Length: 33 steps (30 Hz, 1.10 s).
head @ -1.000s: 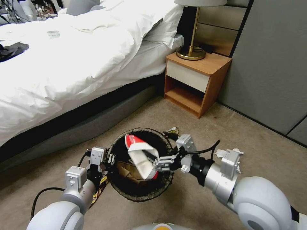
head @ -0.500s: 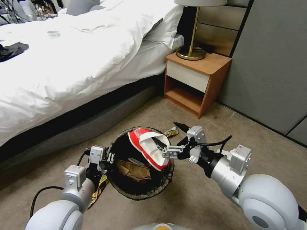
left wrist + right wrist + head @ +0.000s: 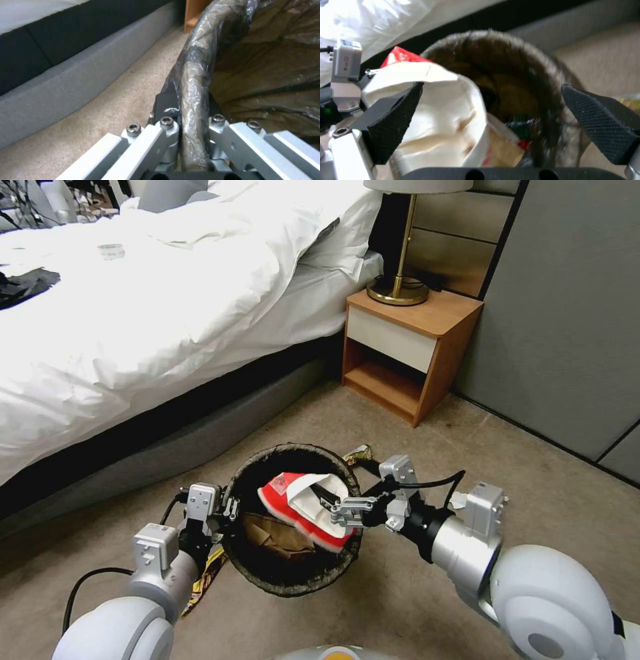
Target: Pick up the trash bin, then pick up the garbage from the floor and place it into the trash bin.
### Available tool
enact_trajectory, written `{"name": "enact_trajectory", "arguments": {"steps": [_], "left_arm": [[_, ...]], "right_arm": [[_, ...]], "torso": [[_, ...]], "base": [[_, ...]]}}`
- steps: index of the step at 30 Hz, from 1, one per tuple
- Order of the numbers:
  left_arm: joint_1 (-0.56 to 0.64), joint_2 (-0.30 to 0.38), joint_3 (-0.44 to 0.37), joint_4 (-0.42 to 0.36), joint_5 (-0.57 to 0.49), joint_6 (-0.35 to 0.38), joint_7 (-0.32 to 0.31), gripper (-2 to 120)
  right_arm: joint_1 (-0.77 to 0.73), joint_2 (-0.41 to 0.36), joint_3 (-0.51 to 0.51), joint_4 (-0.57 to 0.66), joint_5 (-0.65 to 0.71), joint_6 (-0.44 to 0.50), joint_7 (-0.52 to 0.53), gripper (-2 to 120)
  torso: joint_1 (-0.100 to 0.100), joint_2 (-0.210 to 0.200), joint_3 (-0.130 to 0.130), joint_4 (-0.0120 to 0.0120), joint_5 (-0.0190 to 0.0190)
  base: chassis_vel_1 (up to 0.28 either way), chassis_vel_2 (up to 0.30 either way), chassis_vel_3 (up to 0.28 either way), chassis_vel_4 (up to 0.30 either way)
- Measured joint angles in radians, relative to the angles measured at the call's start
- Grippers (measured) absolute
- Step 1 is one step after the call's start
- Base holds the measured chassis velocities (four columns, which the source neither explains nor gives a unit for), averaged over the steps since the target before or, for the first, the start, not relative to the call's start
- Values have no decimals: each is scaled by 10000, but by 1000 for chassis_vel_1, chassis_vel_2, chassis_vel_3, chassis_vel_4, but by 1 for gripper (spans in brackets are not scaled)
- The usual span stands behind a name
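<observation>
Both arms: glossy white rounded shoulder shells, silver cylindrical forearms, black wrist collars. Small grey-white box module with screws on each forearm. Black cables loop from both wrists. Left gripper [image 3: 195, 130]: bare aluminium linkage bars, hex socket screws, dark finger tips. Right gripper [image 3: 493, 120]: black fingers [image 3: 391, 120] with knurled diamond-textured pads, black base with two holes.

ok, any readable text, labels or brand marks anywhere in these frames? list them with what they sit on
None legible.
Red-and-white paper carton over the trash bin: small patch near its edge, too blurred to read.
Grey module in the right wrist view: small label, unreadable.
Wrapper on the floor: print too small.
</observation>
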Motion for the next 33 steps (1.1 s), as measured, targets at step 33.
{"name": "enact_trajectory", "arguments": {"steps": [33], "left_arm": [[62,-31,-20,45,134,-8,28,1]], "right_arm": [[388,167,-33,-8,903,-128,1821,100]], "torso": [[0,0,0,0,0]], "base": [[0,0,0,0]]}}
